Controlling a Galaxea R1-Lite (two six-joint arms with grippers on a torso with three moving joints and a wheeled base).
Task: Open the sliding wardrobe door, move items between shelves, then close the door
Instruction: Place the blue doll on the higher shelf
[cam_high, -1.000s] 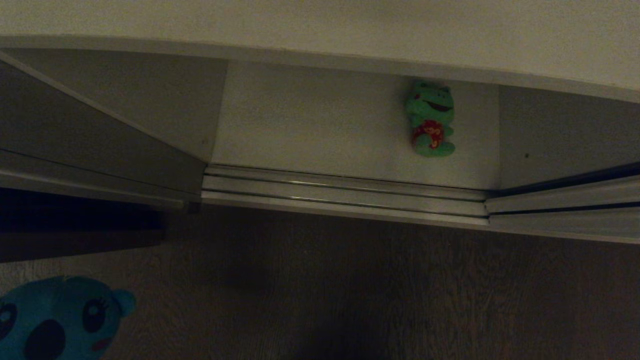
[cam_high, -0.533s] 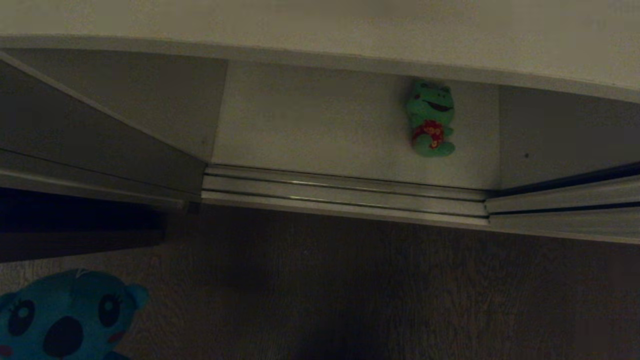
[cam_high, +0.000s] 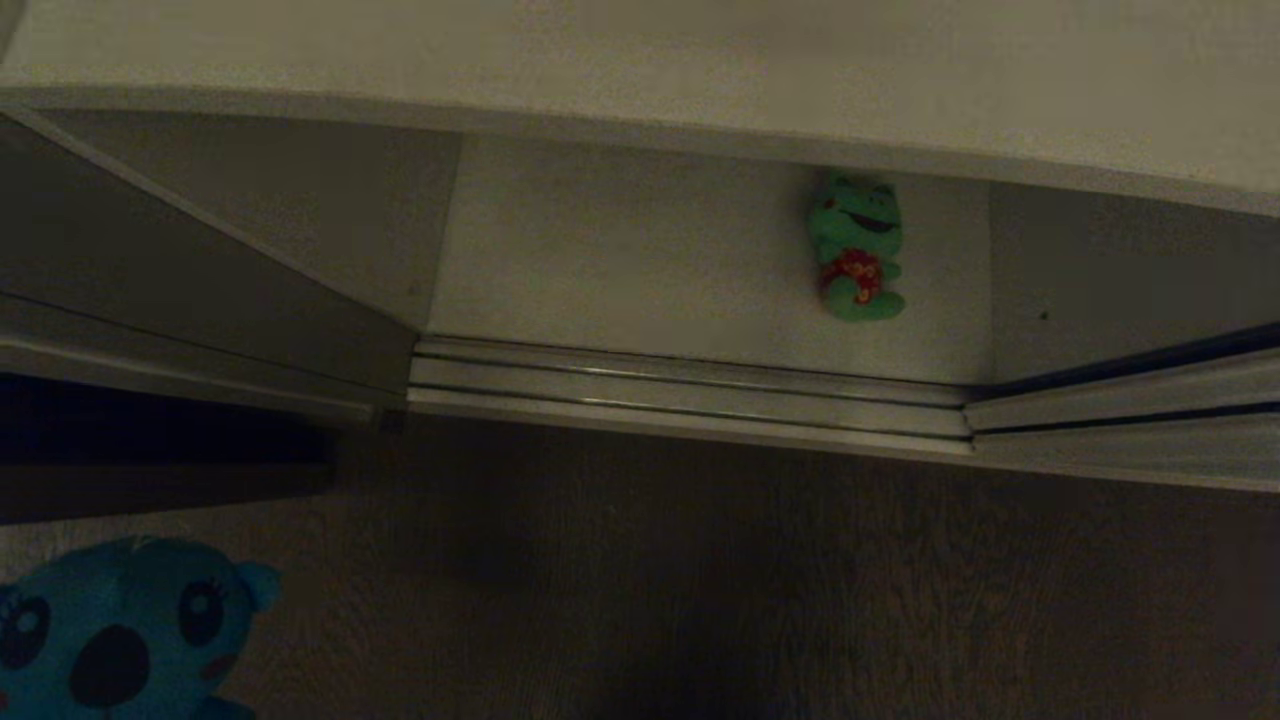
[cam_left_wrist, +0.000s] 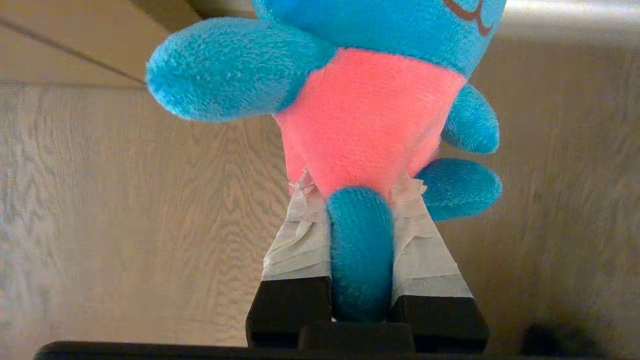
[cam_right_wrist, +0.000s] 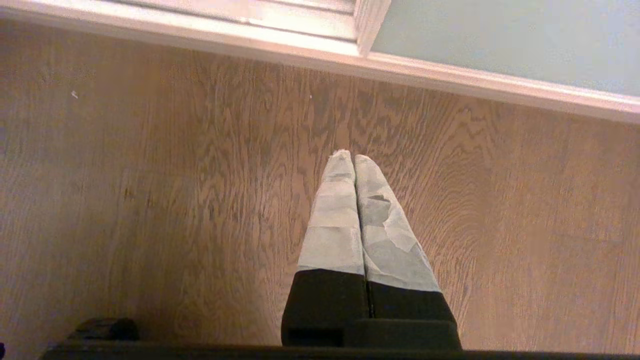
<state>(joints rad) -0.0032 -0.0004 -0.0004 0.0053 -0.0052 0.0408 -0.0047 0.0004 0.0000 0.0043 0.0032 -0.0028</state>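
The teal-blue bear (cam_high: 110, 640) with a pink-red belly (cam_left_wrist: 370, 115) hangs over the wooden floor at the lower left of the head view. My left gripper (cam_left_wrist: 357, 187) is shut on it, one blue leg squeezed between the taped fingers (cam_left_wrist: 300, 235). The green frog (cam_high: 856, 262) with red markings lies on the lower white shelf (cam_high: 620, 260), towards its right side. An upper white shelf (cam_high: 700, 50) juts out above it. My right gripper (cam_right_wrist: 354, 157) is shut and empty above the floor. The pale grey-green sliding wardrobe door (cam_right_wrist: 500, 45) shows beyond it.
Metal sliding tracks (cam_high: 690, 390) run along the front of the open compartment. Grey panels (cam_high: 150, 260) stand at the left and right of the opening. Dark wood-grain floor (cam_high: 700, 580) lies in front of the wardrobe.
The bear in my left gripper has swayed slightly right and back left. The whole head view has slid down a little, which is camera motion. The frog and the right gripper stay put.
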